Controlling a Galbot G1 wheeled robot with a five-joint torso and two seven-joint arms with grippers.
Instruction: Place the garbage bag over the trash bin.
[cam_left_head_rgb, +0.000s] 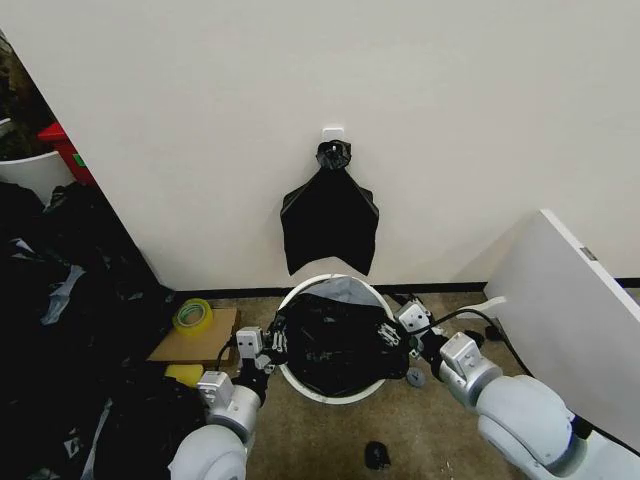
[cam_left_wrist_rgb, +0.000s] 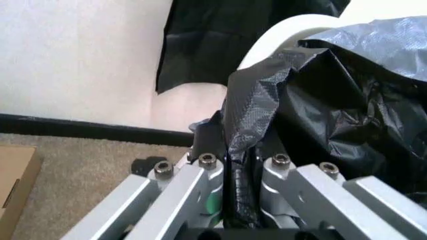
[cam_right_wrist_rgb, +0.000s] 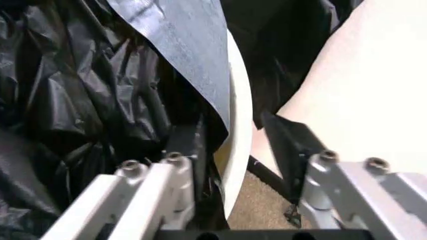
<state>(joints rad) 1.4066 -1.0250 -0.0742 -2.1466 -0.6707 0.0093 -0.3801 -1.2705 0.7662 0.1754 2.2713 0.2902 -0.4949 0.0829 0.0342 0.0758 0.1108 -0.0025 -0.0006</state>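
Observation:
The trash bin is a round white bucket on the carpet against the wall. The garbage bag, glossy crinkled black plastic, fills its mouth and hides only part of the rim. At the bin's left rim, my left gripper is shut on a fold of the garbage bag, below the white rim. My right gripper is at the right rim, open. In the right wrist view its fingers straddle the bin's wall, one inside against the garbage bag, one outside.
A flat black fan-shaped bundle hangs from a wall hook just above the bin. A cardboard box with a yellow tape roll lies left, beside a heap of black plastic. A white panel leans at right. A small black scrap lies on the carpet.

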